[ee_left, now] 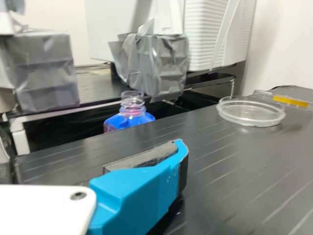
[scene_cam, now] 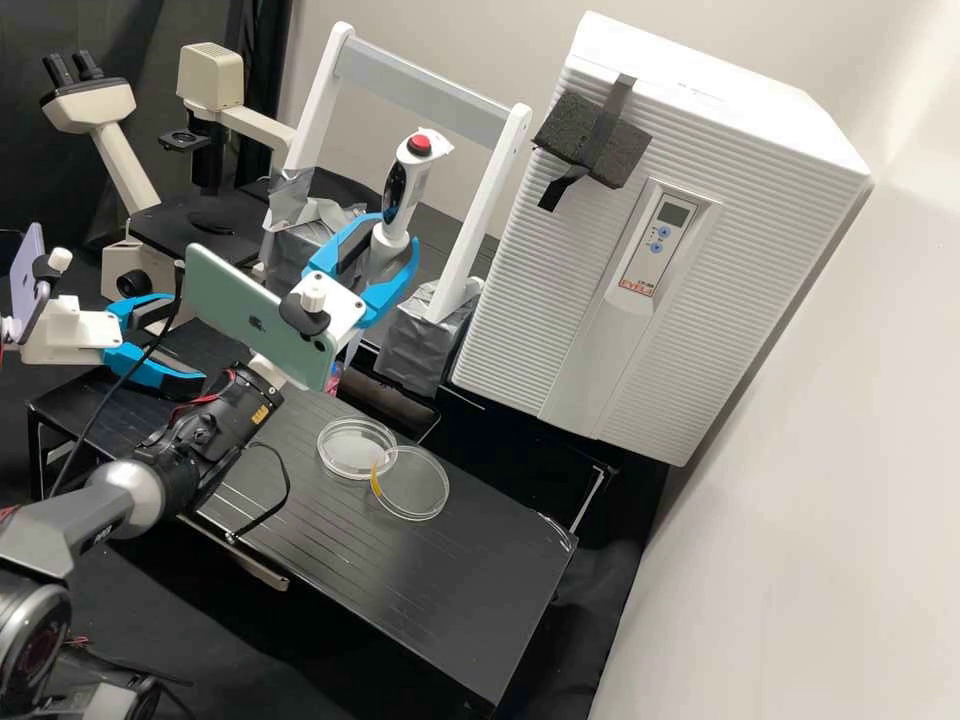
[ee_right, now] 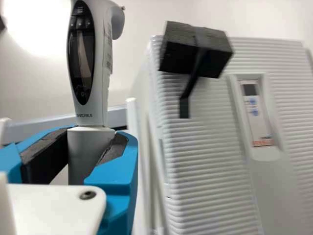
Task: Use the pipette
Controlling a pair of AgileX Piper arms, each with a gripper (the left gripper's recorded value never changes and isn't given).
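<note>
A white and grey electronic pipette (scene_cam: pixel 400 190) with a red top button stands upright, and my right gripper (scene_cam: pixel 375 265) is shut on its lower body, above the back of the black platform (scene_cam: pixel 420 580). In the right wrist view the pipette (ee_right: pixel 93 63) rises between the blue fingers (ee_right: pixel 115 156). My left gripper (scene_cam: pixel 140 340) is open at the platform's left end, low over the surface; one of its fingers (ee_left: pixel 146 181) points towards a small open bottle of blue liquid (ee_left: pixel 130 115). Two clear petri dishes (scene_cam: pixel 357 447) (scene_cam: pixel 412 483) lie on the platform, the nearer one with a yellow strip.
A large white ribbed appliance (scene_cam: pixel 650 230) with a black foam block (scene_cam: pixel 590 140) stands at the right. A white frame on tape-wrapped feet (scene_cam: pixel 425 340) stands behind the platform. A microscope (scene_cam: pixel 120 150) is at the back left. A green phone (scene_cam: pixel 255 320) is mounted on the right wrist.
</note>
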